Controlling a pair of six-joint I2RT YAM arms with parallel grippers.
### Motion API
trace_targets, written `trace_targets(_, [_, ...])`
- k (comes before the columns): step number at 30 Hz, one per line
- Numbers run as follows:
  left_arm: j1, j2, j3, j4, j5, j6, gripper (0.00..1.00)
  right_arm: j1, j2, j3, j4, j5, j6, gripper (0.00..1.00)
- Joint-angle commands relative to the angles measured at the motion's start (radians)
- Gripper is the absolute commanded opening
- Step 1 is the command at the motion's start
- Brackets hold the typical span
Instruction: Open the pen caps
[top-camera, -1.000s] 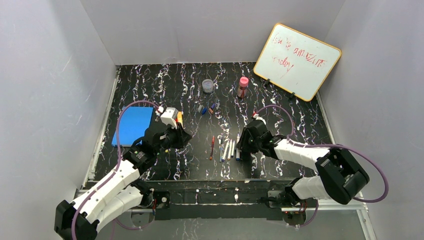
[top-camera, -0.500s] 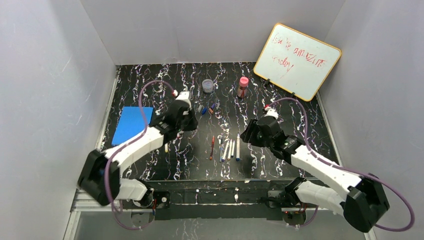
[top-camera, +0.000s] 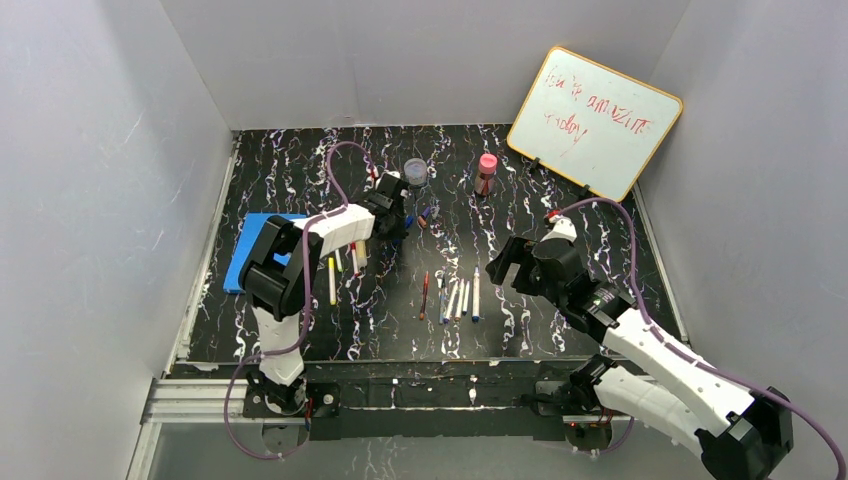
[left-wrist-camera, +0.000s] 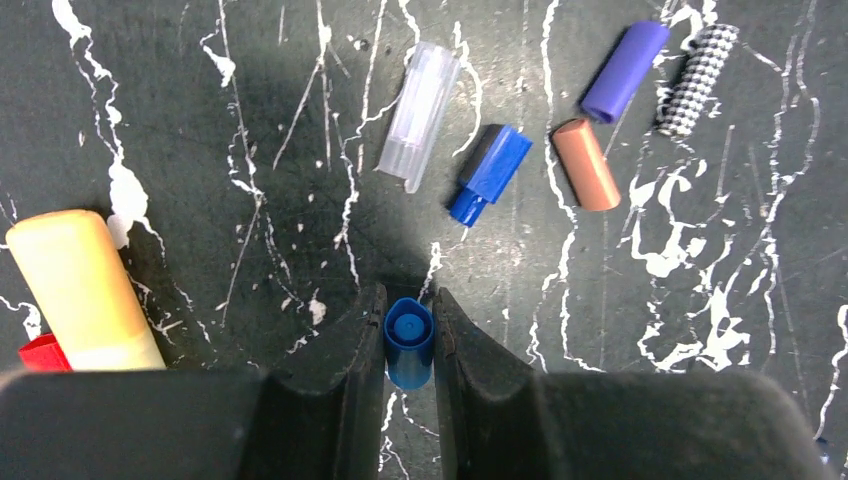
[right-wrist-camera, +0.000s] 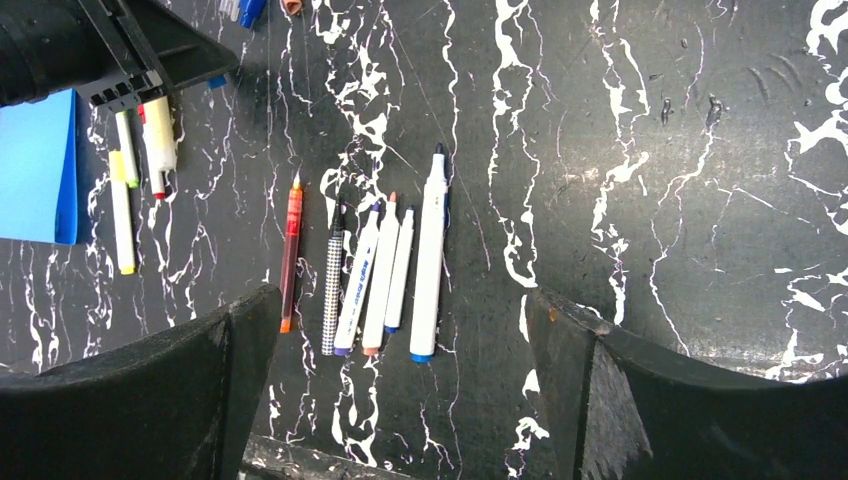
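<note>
Nearly done, by appearance: six pens (right-wrist-camera: 381, 275) lie in a row, tips bare, with loose pen caps (left-wrist-camera: 587, 165) clustered at their 11 o'clock. Left gripper (left-wrist-camera: 408, 325), jaws almost closed, pinches a blue cap (left-wrist-camera: 409, 345) there. Right gripper (right-wrist-camera: 404, 310) gapes wide, empty. Since a second ago, the left has reached out to the caps and the right has withdrawn from the row.

I read red handwriting on the whiteboard (top-camera: 595, 122), where I make out "amazing" and, beneath it, "today", the opening word being too scrawled for me, while well apart from the whiteboard a white marker (right-wrist-camera: 357, 285) bears blue print too small to read.
</note>
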Motion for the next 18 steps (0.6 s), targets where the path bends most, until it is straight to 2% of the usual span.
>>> trace_targets(1, [-0.004, 0.003, 0.054, -0.051, 0.008, 0.019, 0.12, -0.003, -0.019, 0.010, 0.025, -0.012, 0.000, 0.99])
trace_targets(10, [-0.004, 0.023, 0.078, -0.078, 0.039, 0.028, 0.32, -0.002, -0.036, 0.032, 0.036, -0.028, -0.055, 0.99])
trace_targets(18, [-0.004, -0.133, 0.082, -0.162, -0.017, 0.029, 0.50, -0.004, -0.057, 0.068, 0.046, -0.130, -0.102, 0.98])
